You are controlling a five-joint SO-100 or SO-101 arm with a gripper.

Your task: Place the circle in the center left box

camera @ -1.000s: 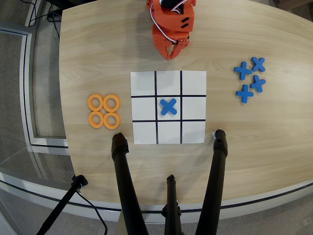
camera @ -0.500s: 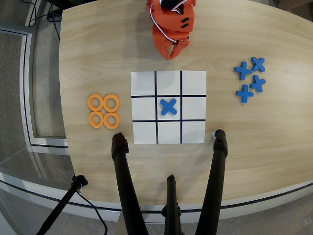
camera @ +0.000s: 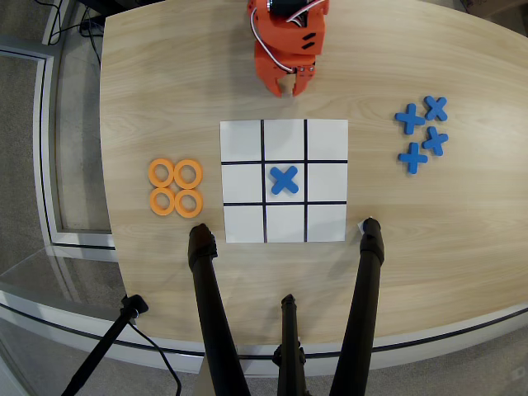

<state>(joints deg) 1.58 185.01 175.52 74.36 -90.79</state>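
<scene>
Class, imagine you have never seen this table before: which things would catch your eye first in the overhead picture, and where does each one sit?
Probably the white grid in the middle of the wooden table, with one blue cross in its middle cell. To its left in the overhead view lie four orange rings in a tight square, and at upper right a cluster of four more blue crosses. The orange gripper hangs above the grid's top edge.

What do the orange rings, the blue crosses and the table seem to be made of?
The orange rings look like matte plastic, perhaps 3D-printed: uniform colour, no shine. The blue crosses look the same in blue. The table appears to be light wood or wood-look laminate, as grain lines run across it; which one cannot be told.
</scene>
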